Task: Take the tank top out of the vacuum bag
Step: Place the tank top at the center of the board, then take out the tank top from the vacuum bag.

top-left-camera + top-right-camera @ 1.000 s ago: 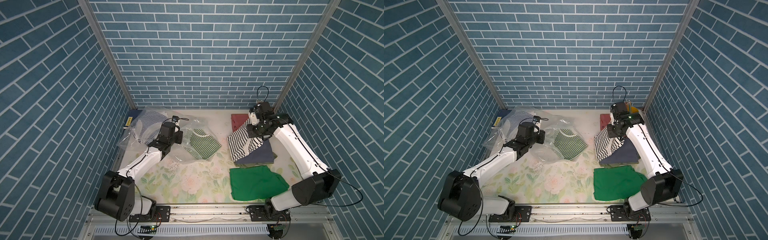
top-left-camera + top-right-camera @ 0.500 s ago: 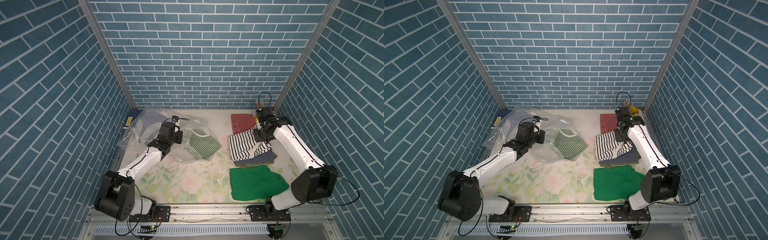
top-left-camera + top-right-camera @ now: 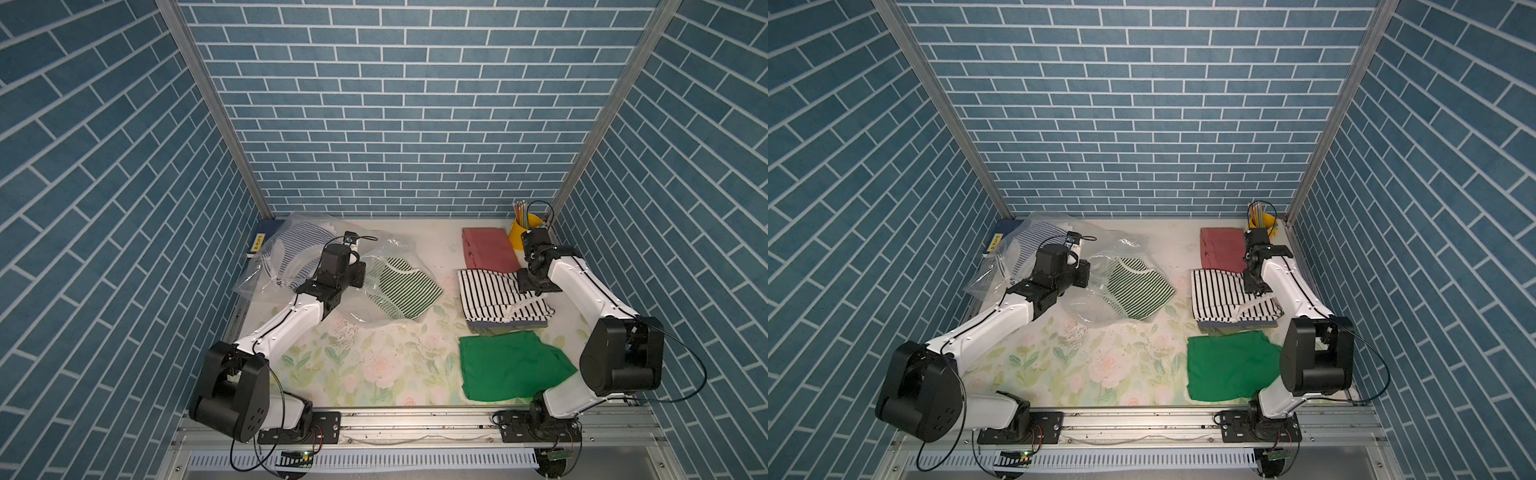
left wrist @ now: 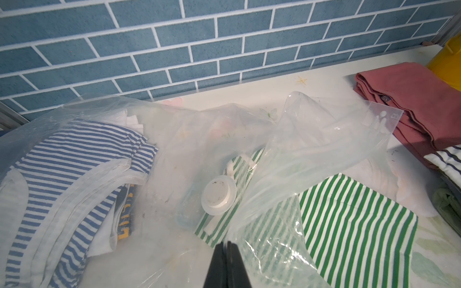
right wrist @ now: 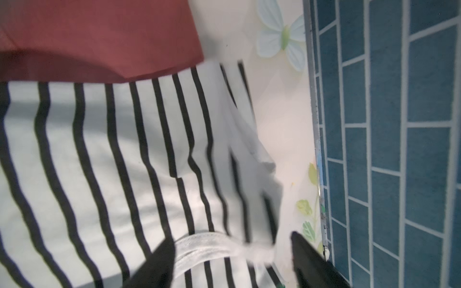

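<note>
While left hand (image 4: 227,245) pinches vacuum bag (image 4: 311,139) | right hand (image 5: 232,238) spread wide

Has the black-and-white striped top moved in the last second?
Yes. The striped top has dropped from hanging bunched to lying flat, its far edge against the red folded cloth.

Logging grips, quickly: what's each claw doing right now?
Left claw: closed, pinching the bag film.
Right claw: open, astride the white trim of the black-striped top, gripping nothing.
</note>
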Available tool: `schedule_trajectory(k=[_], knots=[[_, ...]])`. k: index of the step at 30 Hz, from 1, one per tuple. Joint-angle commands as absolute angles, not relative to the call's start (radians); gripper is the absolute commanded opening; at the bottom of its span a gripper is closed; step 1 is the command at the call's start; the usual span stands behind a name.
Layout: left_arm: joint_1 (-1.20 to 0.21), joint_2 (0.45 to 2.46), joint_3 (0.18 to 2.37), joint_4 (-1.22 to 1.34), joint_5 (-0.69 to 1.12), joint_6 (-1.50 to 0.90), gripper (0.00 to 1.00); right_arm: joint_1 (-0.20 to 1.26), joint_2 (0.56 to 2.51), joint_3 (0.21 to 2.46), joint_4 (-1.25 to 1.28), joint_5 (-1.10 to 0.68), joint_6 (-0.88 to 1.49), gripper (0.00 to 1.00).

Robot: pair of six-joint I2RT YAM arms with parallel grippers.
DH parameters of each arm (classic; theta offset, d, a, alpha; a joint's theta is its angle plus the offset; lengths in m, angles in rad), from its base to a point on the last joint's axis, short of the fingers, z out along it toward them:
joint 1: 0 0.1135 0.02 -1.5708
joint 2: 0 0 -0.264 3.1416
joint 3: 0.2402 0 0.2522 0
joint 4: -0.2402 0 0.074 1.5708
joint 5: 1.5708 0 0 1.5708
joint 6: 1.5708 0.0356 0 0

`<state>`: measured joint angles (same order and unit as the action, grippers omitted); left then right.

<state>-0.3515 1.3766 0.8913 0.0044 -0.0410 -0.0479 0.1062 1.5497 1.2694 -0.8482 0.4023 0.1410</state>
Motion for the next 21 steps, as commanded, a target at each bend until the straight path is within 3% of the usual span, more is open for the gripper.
schedule_trajectory(k=[1, 9, 21], knots=[[-0.342, 1.371, 0.903, -0.003, -0.046, -0.041, 0.0, 0.106, 1.436, 1.278, -0.771, 0.426, 0.181, 0.98], [-0.342, 1.369, 0.902, 0.0, -0.033, -0.045, 0.0, 0.174, 1.285, 1.174, -0.607, 0.145, 0.302, 0.85], [-0.342, 1.375, 0.899, 0.009, -0.002, -0.063, 0.0, 0.438, 1.159, 0.703, 0.111, -0.168, 0.817, 0.72]])
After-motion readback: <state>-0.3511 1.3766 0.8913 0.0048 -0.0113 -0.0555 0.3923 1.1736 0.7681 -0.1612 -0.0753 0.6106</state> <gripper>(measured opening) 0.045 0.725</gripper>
